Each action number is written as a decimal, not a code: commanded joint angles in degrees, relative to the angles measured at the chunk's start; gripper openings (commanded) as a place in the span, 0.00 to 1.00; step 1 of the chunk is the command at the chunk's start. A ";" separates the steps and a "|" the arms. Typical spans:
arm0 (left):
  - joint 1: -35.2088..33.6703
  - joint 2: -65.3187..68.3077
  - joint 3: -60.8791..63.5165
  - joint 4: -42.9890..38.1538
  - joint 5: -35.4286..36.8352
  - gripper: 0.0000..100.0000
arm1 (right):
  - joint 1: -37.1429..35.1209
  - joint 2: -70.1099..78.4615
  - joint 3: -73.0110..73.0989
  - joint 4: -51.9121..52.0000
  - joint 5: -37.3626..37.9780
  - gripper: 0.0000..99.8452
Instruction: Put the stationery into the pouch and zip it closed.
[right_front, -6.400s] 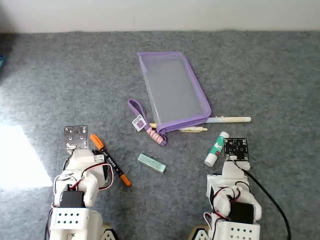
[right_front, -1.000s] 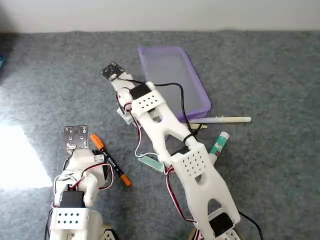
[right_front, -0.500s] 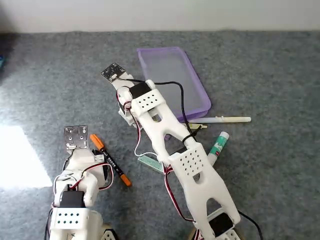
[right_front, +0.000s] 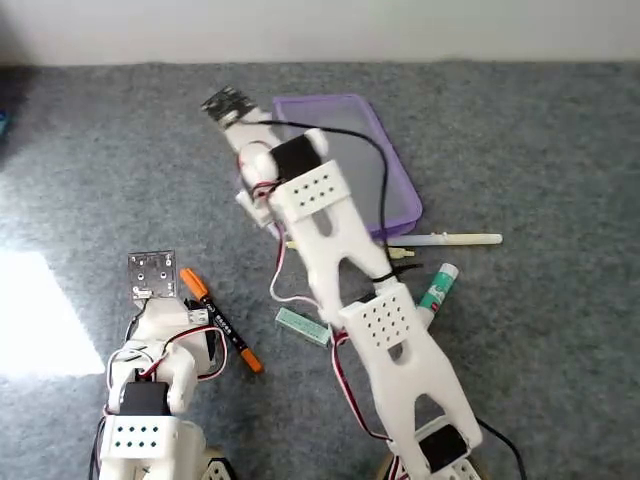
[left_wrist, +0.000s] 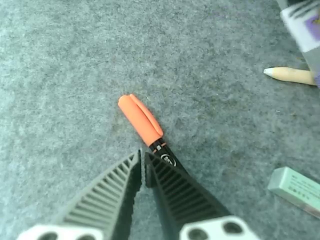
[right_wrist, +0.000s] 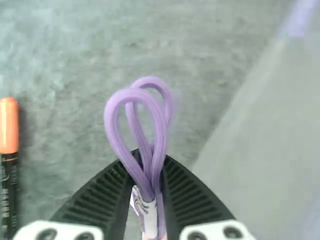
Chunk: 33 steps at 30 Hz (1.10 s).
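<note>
Table (right_front: 520, 150) surfaced in grey felt, pale wall (right_front: 400, 30) behind; right gripper (right_wrist: 148, 162) pinches the pouch strap (right_wrist: 144, 117), left gripper (left_wrist: 142, 156) closed.

Two white arms, each ending in a black ribbed claw.
The right arm (right_front: 320, 200) is built from white moulded links with grids of small round holes, black servo blocks at the joints, and a black cable (right_front: 383, 190) along its upper links. The left arm (right_front: 160, 325) has the same white shells, a dotted base and thin red wires (right_front: 150, 365). The left claw (left_wrist: 142, 156) and right claw (right_wrist: 150, 156) have dark ridged fingers on white mounts with round screw holes.
</note>
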 joint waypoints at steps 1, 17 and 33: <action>0.09 -0.70 -0.31 -1.41 -0.70 0.01 | 3.38 -6.55 0.00 2.68 0.35 0.01; 0.09 -0.70 -0.31 -1.41 -0.70 0.01 | 16.57 -37.76 45.45 2.42 -19.25 0.01; 0.09 -0.70 -0.31 -1.41 -0.70 0.01 | 33.01 -54.90 73.32 2.42 -8.97 0.12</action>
